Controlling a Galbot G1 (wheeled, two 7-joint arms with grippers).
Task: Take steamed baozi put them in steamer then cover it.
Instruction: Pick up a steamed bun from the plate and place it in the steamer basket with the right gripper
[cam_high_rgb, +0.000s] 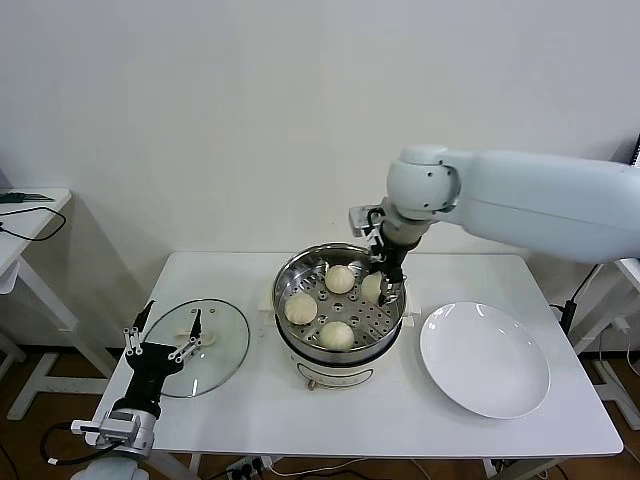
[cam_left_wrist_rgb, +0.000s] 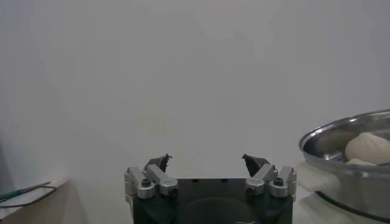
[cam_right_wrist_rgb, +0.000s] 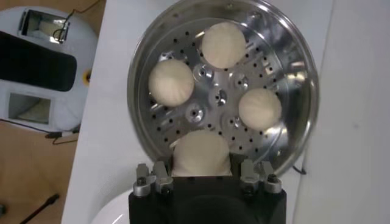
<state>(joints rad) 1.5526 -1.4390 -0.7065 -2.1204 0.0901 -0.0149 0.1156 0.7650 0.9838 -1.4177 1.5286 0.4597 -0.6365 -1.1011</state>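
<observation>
We have our right gripper (cam_high_rgb: 385, 283) lowered inside the steamer (cam_high_rgb: 340, 300), fingers astride the fourth steamed baozi (cam_right_wrist_rgb: 202, 153), though we cannot tell whether they grip it or have let go. Three other baozi sit on the perforated tray just ahead of it. Our left gripper (cam_high_rgb: 160, 340) waits open, with the cover (cam_high_rgb: 200, 347) below and beside its fingertips; covering the steamer remains.

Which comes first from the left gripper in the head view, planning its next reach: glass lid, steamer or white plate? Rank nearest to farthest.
From the left gripper, at the table's front left corner:
1. Cover, lying flat right beside it on the left.
2. Steamer, mid-table, with the right gripper inside it.
3. White plate, far right.
</observation>
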